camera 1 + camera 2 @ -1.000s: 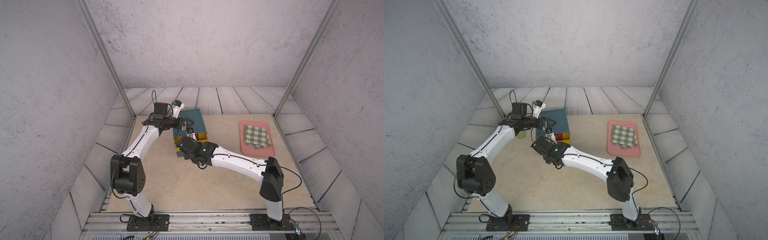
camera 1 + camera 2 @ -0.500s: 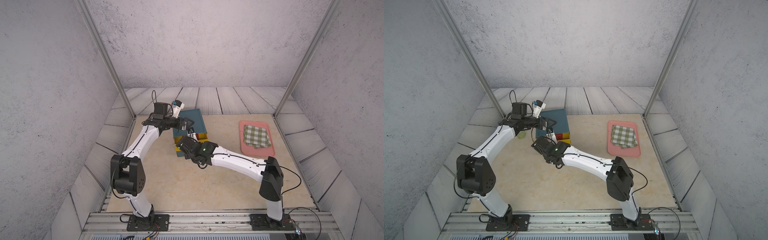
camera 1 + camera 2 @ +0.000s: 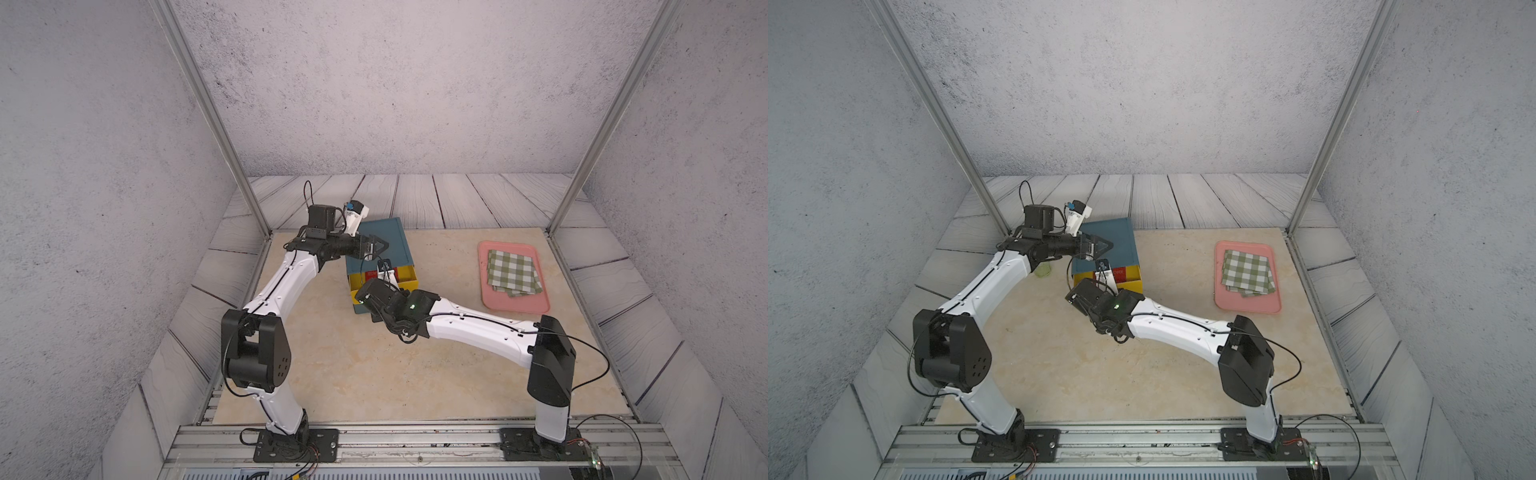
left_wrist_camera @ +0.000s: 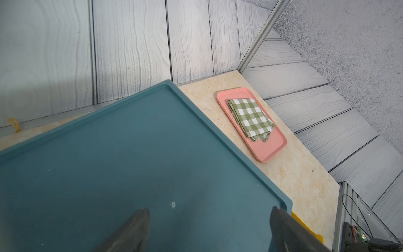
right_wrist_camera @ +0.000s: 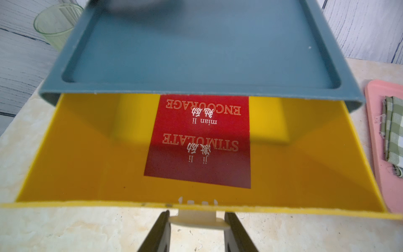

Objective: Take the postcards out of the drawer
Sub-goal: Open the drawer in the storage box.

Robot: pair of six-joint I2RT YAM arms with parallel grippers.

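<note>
At about 11 o'clock on the beige table [image 3: 353, 365], taking the far wall as 12 o'clock, stands the teal cabinet [image 3: 390, 237], with its yellow drawer [image 5: 65, 152] drawn partway out toward 6 o'clock. Inside, the red postcards [image 5: 200, 141] lie flat on the drawer floor near its middle. Their white lettering reads upside down in the right wrist view, and their far end runs under the cabinet's shell. How many are stacked cannot be told. In both top views only a strip of red shows. The right gripper [image 5: 196, 213] comes in from 4 o'clock and pinches the white drawer handle [image 5: 197, 223], one finger against each end. The left gripper [image 4: 210, 210] reaches from 9 o'clock over the cabinet's flat top, with its jaws spread wide and nothing between them. Whether its fingertips [image 4: 144, 215] touch the top cannot be told. A pale green cup [image 5: 54, 24] stands just beside the cabinet at its 9 o'clock side. Well apart, at 2 o'clock on the table, a pink tray [image 3: 515, 305] carries a folded green-and-white checked cloth [image 3: 513, 272].
</note>
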